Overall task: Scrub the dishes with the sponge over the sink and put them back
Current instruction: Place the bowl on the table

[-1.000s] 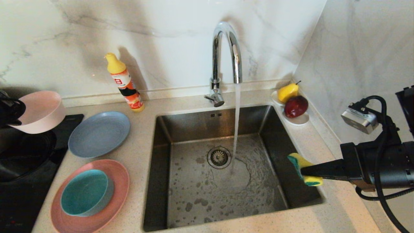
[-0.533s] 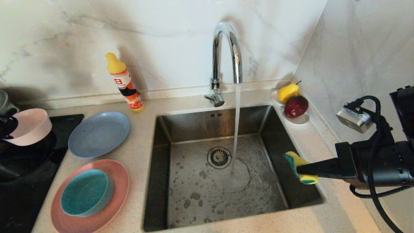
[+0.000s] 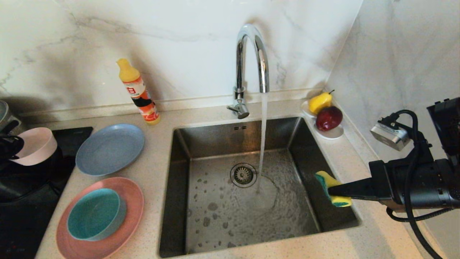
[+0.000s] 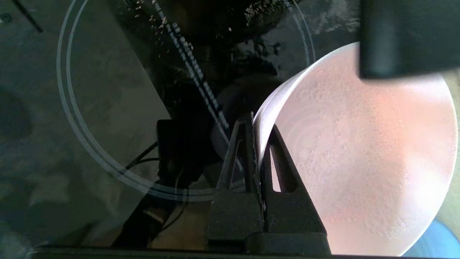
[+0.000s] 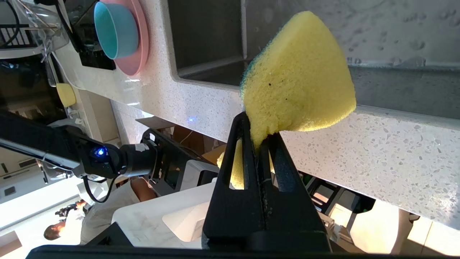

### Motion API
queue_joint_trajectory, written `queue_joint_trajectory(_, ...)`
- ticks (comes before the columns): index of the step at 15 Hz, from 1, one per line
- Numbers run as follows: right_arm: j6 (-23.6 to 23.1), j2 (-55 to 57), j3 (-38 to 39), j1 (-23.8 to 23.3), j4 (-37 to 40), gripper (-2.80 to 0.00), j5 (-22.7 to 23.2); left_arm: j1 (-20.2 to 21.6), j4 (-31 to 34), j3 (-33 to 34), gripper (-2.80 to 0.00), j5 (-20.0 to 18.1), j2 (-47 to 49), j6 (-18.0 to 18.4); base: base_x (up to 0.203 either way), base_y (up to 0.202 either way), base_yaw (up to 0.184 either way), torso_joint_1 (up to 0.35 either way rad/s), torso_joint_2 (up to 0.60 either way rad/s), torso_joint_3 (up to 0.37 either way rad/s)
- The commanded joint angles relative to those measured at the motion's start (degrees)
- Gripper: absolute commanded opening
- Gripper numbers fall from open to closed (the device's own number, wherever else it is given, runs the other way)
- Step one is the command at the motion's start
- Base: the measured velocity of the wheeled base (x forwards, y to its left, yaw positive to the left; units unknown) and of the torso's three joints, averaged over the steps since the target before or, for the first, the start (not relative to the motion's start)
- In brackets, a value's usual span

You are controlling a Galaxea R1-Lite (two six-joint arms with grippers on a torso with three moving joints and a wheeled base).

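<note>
- Here, a square steel sink [image 3: 201, 201] is set into a speckled table [image 3: 154, 172], with water running from a curved tap [image 3: 251, 61] onto the basin floor beside the round drain strainer [image 3: 243, 175].
- The right end effector [image 3: 339, 190] reaches in from the right, over the sink's right edge, its two black fingers clamped on a yellow sponge [image 3: 330, 189] with a green scouring side; in the right wrist view the sponge [image 5: 298, 82] is pinched and bulges out beyond the fingertips.
- The left end effector [image 4: 259, 144] is at the far left, above a black cooktop [image 3: 70, 136], its fingers closed on the rim of a pale pink bowl [image 3: 34, 145], one finger inside the wall and one outside.
- A blue-grey plate [image 3: 109, 148] lies flat on the table left of the sink.
- Nearer the front, a teal bowl [image 3: 94, 214] sits upright in a larger salmon-pink plate [image 3: 125, 230].
- An orange detergent bottle [image 3: 138, 91] with a yellow cap stands by the back wall.
- In the right back corner, a small white dish [image 3: 332, 133] holds a yellow pear [image 3: 319, 102] and a dark red apple [image 3: 329, 118].
</note>
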Motion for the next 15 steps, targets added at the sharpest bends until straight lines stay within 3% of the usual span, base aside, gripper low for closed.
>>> queue_joint_trajectory(1, 0.18, 0.70, 0.09, 0.03, 0.10, -2.80, 0.15, 0.14, -0.01, -1.19, -2.80, -0.04, 2.66, -0.21, 0.000, 0.000, 0.000, 0.000, 0.00, 0.000)
queue_joint_trajectory(7, 0.18, 0.88, 0.03, -0.01, 0.10, -2.80, 0.06, 0.14, 0.17, -3.39, -2.80, 0.04, 5.37, -0.01, 0.000, 0.000, 0.000, 0.000, 0.00, 0.000)
queue_joint_trajectory(8, 0.18, 0.84, -0.15, 0.01, 0.10, -2.80, 0.11, 0.14, 0.40, -3.39, -0.17, 0.04, 5.56, 0.17, 0.000, 0.000, 0.000, 0.000, 0.00, 0.000)
queue_joint_trajectory(9, 0.18, 0.82, -0.17, -0.01, 0.10, -2.80, 0.13, 0.14, 0.33, -3.48, 0.00, -0.05, 5.47, 0.26, 0.000, 0.000, 0.000, 0.000, 0.00, 0.000)
queue_joint_trajectory(12, 0.18, 0.56, 0.00, -0.01, 0.10, -2.80, 0.06, 0.12, 0.50, -3.55, 0.00, -1.52, 2.91, 0.05, 0.000, 0.000, 0.000, 0.000, 0.00, 0.000)
queue_joint_trajectory(15, 0.16, 0.21, 0.18, -0.01, 0.10, -2.80, 0.06, 0.03, 2.38, -1.54, 0.00, -5.85, -5.73, 0.06, 0.000, 0.000, 0.000, 0.000, 0.00, 0.000)
